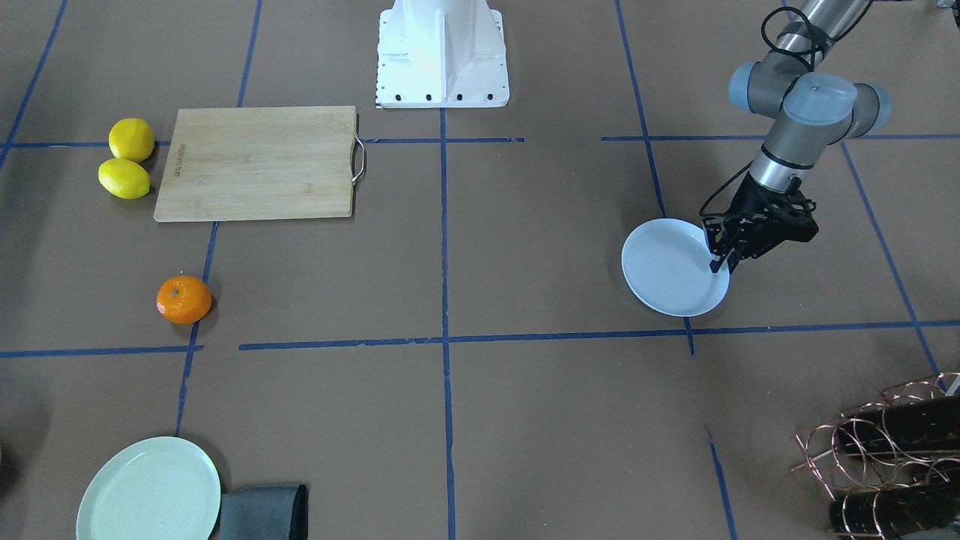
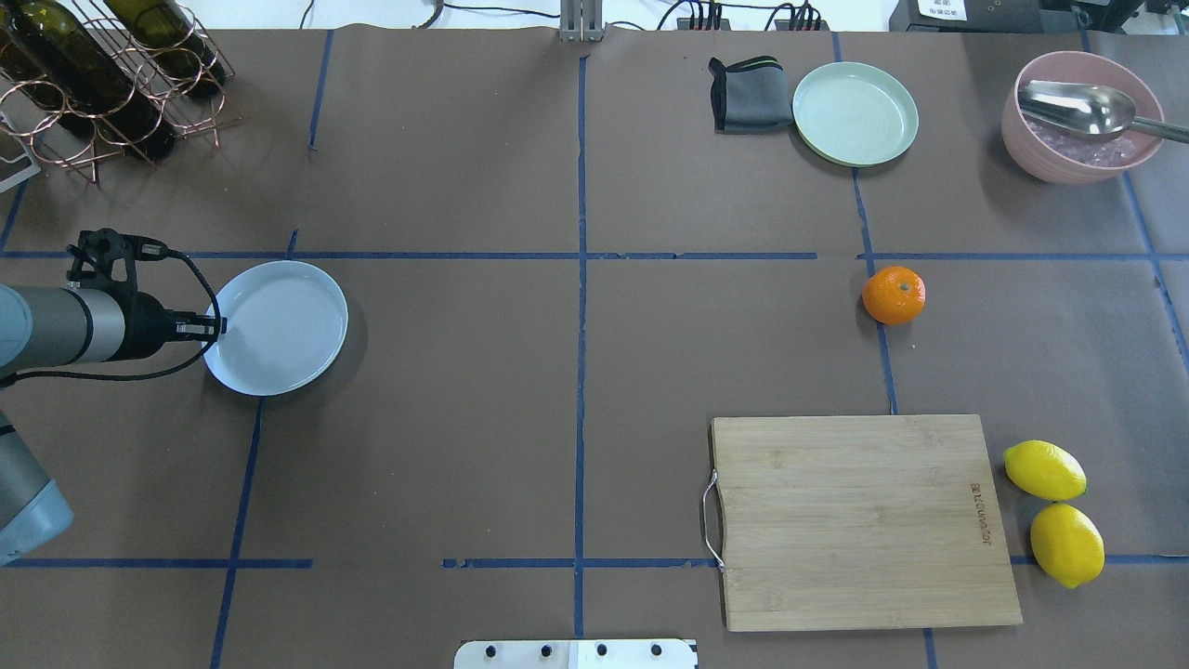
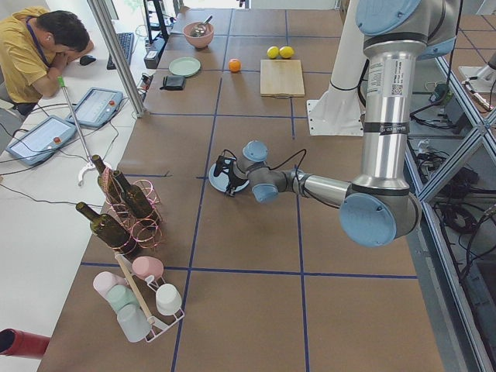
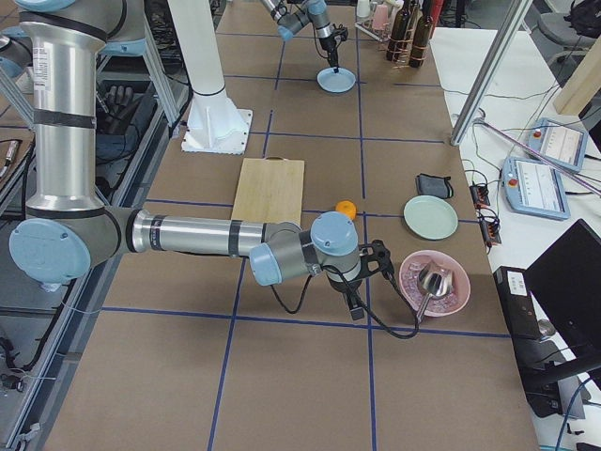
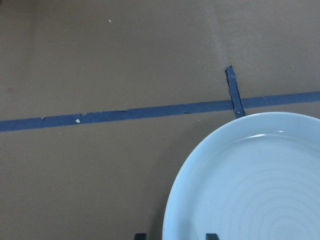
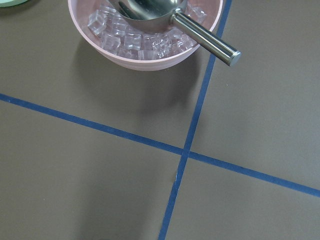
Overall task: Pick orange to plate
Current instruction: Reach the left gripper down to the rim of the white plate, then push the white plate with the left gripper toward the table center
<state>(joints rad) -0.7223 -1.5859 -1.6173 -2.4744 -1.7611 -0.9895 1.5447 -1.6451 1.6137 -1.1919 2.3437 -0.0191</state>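
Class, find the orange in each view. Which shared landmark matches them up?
Front-facing: orange left, below the board.
Overhead: orange right, above the board.
Left side: orange top, beside the board.
Right side: orange centre, beside the board.
Left wrist: absent.
Right wrist: absent.
Landmark: the board.

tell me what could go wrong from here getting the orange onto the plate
The left gripper straddles the rim of the plate; closing or lifting there could tip or drag it. The orange lies far across the table and, being round, may roll if nudged. The right gripper hangs near the pink bowl, whose scoop handle juts out and could be knocked.
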